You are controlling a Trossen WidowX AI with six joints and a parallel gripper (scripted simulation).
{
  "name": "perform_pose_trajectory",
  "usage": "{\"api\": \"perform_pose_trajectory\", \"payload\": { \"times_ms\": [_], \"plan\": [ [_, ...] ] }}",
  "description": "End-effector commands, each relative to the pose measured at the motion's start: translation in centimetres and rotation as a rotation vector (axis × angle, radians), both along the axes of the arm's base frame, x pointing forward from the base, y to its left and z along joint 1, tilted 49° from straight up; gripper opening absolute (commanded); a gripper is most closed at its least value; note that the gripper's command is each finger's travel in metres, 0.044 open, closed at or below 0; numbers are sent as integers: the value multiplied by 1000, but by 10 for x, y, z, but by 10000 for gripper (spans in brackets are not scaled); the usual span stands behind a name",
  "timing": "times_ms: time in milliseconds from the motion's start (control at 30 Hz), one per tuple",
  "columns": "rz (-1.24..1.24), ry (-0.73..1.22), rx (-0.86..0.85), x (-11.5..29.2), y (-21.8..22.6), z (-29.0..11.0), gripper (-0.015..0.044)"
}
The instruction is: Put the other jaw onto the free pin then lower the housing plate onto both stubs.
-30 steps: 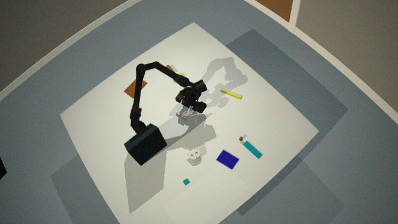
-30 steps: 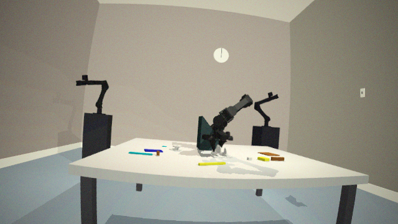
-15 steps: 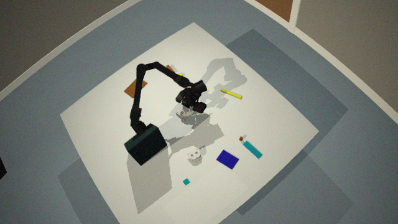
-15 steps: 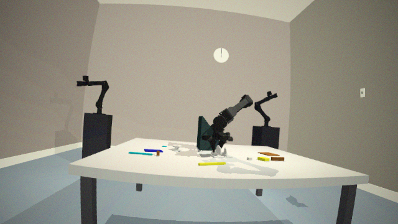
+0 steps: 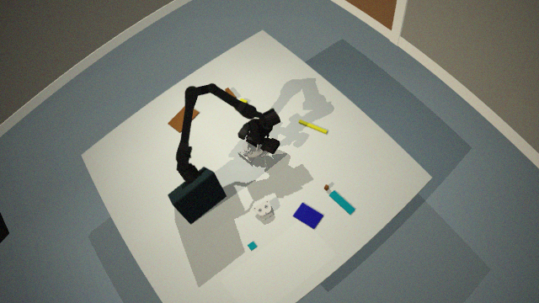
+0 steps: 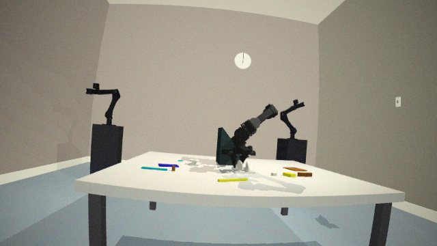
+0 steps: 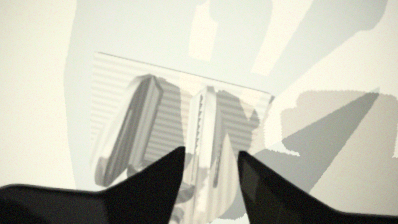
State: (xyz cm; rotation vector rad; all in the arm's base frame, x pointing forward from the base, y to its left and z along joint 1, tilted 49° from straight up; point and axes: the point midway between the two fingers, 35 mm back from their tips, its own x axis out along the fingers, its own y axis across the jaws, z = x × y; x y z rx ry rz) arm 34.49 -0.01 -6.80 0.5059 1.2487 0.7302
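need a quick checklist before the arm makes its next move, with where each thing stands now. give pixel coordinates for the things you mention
- Gripper (image 5: 258,148) (image 7: 211,154) closed on a jaw (image 7: 204,132): ok
- Other jaw (image 7: 132,130) standing beside the held one on the ribbed base (image 7: 107,75): ok
- Held jaw seated on its pin: cannot tell, the pin is hidden
- Gear teeth meshed: cannot tell, the gripper covers much of that end
- Housing plate on both stubs, level: not ok, no plate covers the jaws
- Yellow bar (image 5: 313,126) (image 6: 233,180) away from the jaws: ok

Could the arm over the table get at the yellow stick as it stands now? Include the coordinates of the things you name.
Probably not right away: nothing seems to block the yellow stick (image 5: 312,126) (image 6: 233,180), but the gripper (image 7: 211,154) is shut on a pale jaw (image 7: 204,127), which it would likely have to release first.
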Motion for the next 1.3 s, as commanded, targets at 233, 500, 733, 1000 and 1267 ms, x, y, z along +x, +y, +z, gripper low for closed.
{"api": "perform_pose_trajectory", "payload": {
  "times_ms": [233, 500, 733, 1000, 1267],
  "plan": [
    [-1, 4, 6, -1, 4, -3, 134],
    [0, 3, 6, -1, 5, -4, 134],
    [1, 1, 6, 0, 7, -5, 134],
    [1, 1, 6, 0, 7, -5, 134],
    [1, 1, 6, 0, 7, -5, 134]
  ]
}}
